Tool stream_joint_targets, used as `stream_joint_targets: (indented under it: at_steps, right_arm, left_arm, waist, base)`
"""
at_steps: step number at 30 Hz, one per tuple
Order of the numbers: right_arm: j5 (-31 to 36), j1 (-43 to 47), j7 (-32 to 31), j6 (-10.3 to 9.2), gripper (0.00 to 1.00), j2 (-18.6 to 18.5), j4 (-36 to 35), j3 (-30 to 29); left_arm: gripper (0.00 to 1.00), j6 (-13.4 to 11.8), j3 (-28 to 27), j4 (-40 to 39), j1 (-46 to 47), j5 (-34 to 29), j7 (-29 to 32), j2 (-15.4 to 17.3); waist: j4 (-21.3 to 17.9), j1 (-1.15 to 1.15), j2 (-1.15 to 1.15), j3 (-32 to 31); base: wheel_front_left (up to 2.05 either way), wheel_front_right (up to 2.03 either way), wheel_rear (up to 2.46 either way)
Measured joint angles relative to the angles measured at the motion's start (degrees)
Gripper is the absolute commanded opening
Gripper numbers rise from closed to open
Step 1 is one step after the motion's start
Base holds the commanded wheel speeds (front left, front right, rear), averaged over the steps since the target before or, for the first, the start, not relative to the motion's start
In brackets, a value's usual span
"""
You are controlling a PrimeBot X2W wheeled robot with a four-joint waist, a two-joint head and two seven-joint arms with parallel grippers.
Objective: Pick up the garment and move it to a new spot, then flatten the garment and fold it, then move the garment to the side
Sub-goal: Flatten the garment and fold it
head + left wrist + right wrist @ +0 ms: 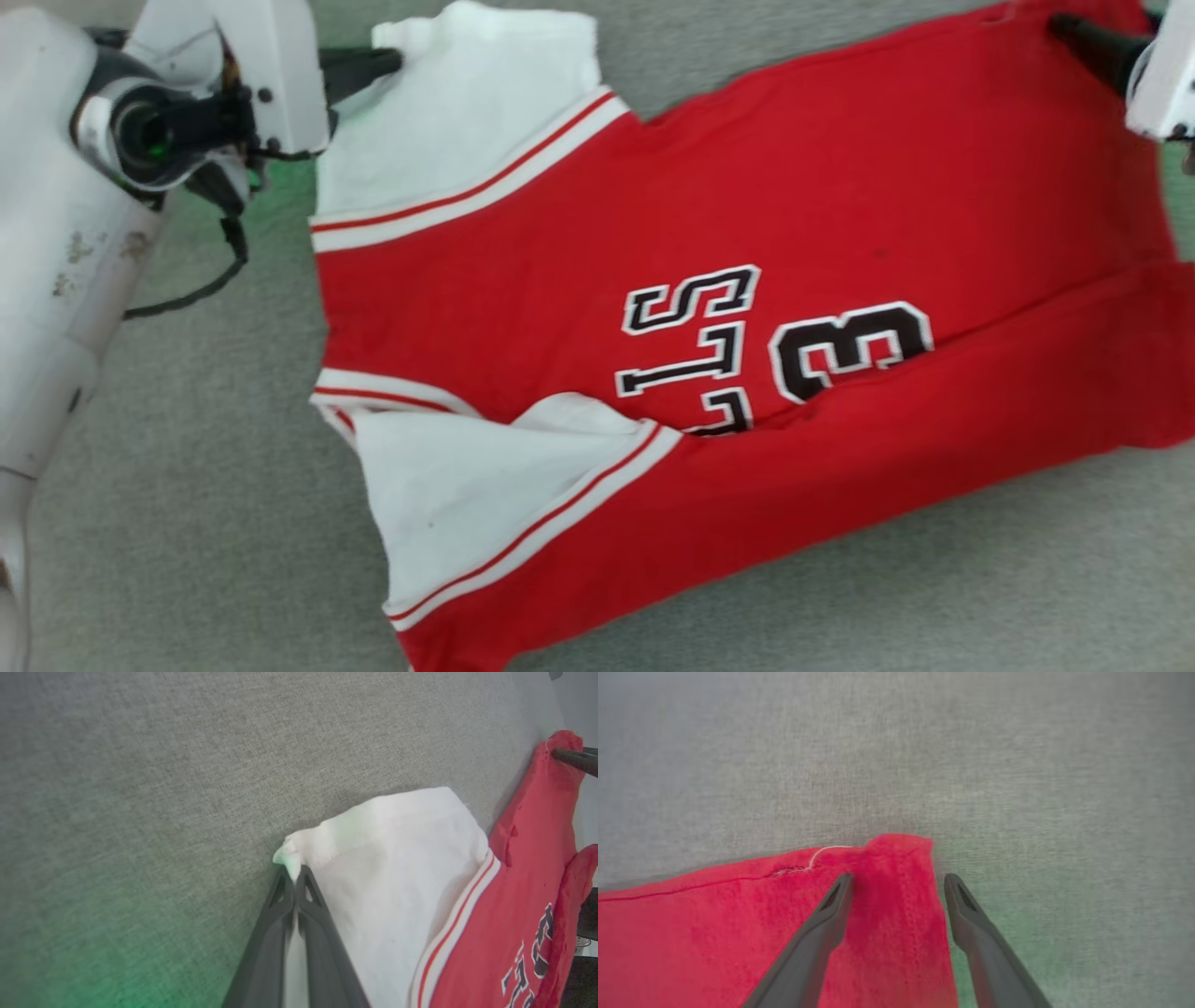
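The garment [709, 308], a red jersey with white sleeves and black lettering, lies spread on the grey surface, its near side folded over the print. My left gripper [295, 873] is shut on the corner of the far white sleeve [397, 858], at the upper left of the head view [392, 61]. My right gripper [899, 884] stands open astride the garment's red bottom corner [896, 858], one finger on the cloth, the other over the grey surface. In the head view a dark finger of the right gripper [1088, 42] lies at the garment's upper right corner.
Grey fabric surface [205, 523] runs all around the garment. My pale left forearm [56, 261] with its cable fills the left edge of the head view. A green glow tints the surface by both wrists.
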State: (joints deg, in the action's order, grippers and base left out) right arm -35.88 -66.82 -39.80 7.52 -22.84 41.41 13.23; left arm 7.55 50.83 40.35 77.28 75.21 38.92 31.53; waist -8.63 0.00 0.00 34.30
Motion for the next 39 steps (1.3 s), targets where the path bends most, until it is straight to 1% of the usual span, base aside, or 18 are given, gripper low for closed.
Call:
stream_joint_targets:
  at_steps: [4, 5, 6, 7, 8, 11, 13, 18, 24, 28, 32, 34, 39]
  right_arm:
    - [-0.04, -2.33, -1.92, 0.00, 1.00, -0.27, 2.89, 1.71]
    - [-0.22, -2.68, -1.98, -0.01, 0.82, -0.37, 3.39, 1.94]
    - [-0.37, -3.00, -1.81, 0.00, 0.36, -0.46, 3.74, 2.23]
    - [-0.43, -3.13, -1.11, 0.00, 0.06, -0.63, 4.04, 2.35]
    - [-0.49, -3.14, -0.42, 0.00, 0.00, -0.68, 4.41, 2.52]
    - [-0.88, -2.96, 2.66, 0.01, 0.00, -0.93, 4.79, 3.64]
    - [-1.12, -2.13, 5.13, 0.01, 0.00, -1.56, 4.81, 4.32]
    - [-3.14, 2.67, 9.92, 0.01, 0.00, -3.76, 3.12, 7.66]
    - [-7.22, 11.17, 12.88, 0.01, 0.00, -9.03, -3.07, 11.18]
    - [-10.33, 17.12, 14.13, 0.01, 0.00, -12.47, -8.89, 11.71]
    - [-12.06, 22.62, 14.93, 0.01, 0.00, -15.93, -13.62, 10.83]
    - [-12.48, 25.53, 14.86, 0.01, 0.00, -17.44, -15.29, 9.93]
    - [-13.03, 32.68, 14.06, 0.01, 0.00, -18.91, -18.49, 7.30]
  left_arm:
    - [0.00, 0.02, 0.51, -1.40, 0.31, 0.79, -0.66, -0.26]
    - [0.00, 0.03, 0.63, -1.63, 0.37, 0.96, -0.92, -0.32]
    - [0.00, 0.04, 0.77, -1.82, 0.37, 1.08, -1.20, -0.40]
    - [0.00, 0.04, 0.96, -1.99, 0.36, 1.24, -1.52, -0.45]
    - [0.00, 0.03, 1.16, -2.15, 0.30, 1.40, -1.79, -0.45]
    - [0.00, 0.00, 1.68, -2.72, -0.63, 1.79, -3.55, -0.48]
    - [0.00, 0.00, 1.51, -3.16, -2.26, 3.48, -5.27, -0.59]
    - [0.00, -0.01, 1.58, -7.99, -7.83, 6.32, -10.18, 0.04]
    - [0.00, -0.01, 1.15, -18.27, -14.23, 8.01, -17.57, 3.86]
    - [0.00, -0.01, 1.24, -26.53, -19.36, 8.62, -21.46, 7.68]
    - [0.00, -0.01, 1.19, -34.72, -24.87, 9.79, -25.65, 10.79]
    - [0.00, -0.01, 1.14, -38.10, -27.91, 10.74, -28.02, 11.62]
    - [0.00, -0.01, 3.02, -44.07, -36.00, 10.18, -33.62, 13.43]
  waist:
    - [1.51, 0.00, 0.00, 1.01]
    - [1.77, 0.00, 0.00, 1.16]
    - [1.98, 0.00, 0.00, 1.26]
    - [2.13, 0.00, 0.00, 1.26]
    - [2.20, 0.00, 0.00, 1.16]
    - [2.31, 0.00, 0.00, 0.36]
    - [2.42, 0.00, 0.00, -0.59]
    - [2.73, 0.00, 0.00, -4.46]
    - [3.52, 0.00, 0.00, -10.51]
    - [4.32, 0.00, 0.00, -14.28]
    - [5.37, 0.00, 0.00, -17.05]
    - [6.14, 0.00, 0.00, -17.90]
    - [7.70, 0.00, 0.00, -19.54]
  base:
    - [0.00, 0.00, 0.00]
    - [0.00, 0.00, 0.00]
    - [0.00, 0.00, 0.00]
    - [0.00, 0.00, 0.00]
    - [0.00, 0.00, 0.00]
    - [0.00, 0.00, 0.00]
    - [0.00, 0.00, 0.00]
    - [0.00, 0.00, 0.00]
    - [0.00, 0.00, 0.00]
    - [0.00, 0.00, 0.00]
    - [0.00, 0.00, 0.00]
    - [0.00, 0.00, 0.00]
    - [0.00, 0.00, 0.00]
